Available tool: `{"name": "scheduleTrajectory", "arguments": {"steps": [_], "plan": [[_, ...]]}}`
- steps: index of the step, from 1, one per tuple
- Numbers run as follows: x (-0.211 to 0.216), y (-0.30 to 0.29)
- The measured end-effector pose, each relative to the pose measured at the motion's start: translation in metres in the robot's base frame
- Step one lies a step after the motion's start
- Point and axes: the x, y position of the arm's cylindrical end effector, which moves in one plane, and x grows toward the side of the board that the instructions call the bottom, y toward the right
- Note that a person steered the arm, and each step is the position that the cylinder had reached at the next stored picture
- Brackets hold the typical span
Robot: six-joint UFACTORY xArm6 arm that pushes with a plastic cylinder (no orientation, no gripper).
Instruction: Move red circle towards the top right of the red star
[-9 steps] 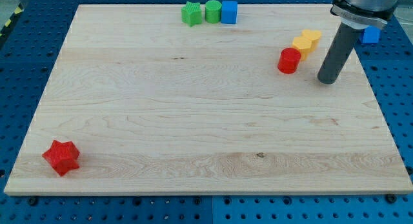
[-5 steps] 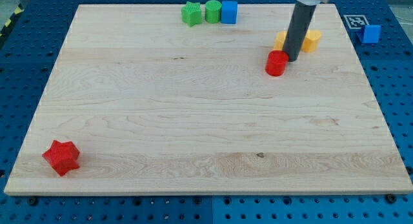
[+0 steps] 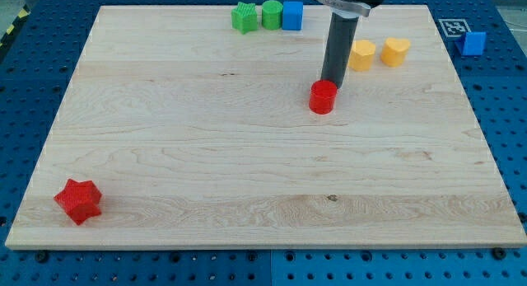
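Note:
The red circle (image 3: 323,97) is a small red cylinder right of the board's middle. My tip (image 3: 332,84) touches it from its upper right side. The red star (image 3: 78,201) lies far away near the board's bottom left corner. The dark rod rises from the tip to the view's top edge.
A green star (image 3: 243,17), a green cylinder (image 3: 271,15) and a blue cube (image 3: 292,15) stand in a row at the board's top edge. Two yellow blocks (image 3: 361,54) (image 3: 395,51) lie right of the rod. A blue cube (image 3: 473,44) sits off the board at the view's right.
My tip swept left from the board's right side, reached the red circle and pushed it down and left. The two yellow blocks moved apart a little.

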Motion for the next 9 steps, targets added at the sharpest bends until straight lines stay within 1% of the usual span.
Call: {"name": "scheduleTrajectory", "arguments": {"steps": [1,2,4,5,6,8,9], "plan": [[0.000,0.000],[0.017,-0.006],[0.032,0.003],[0.042,-0.032],[0.043,-0.051],[0.051,-0.039],[0.054,-0.046]]}}
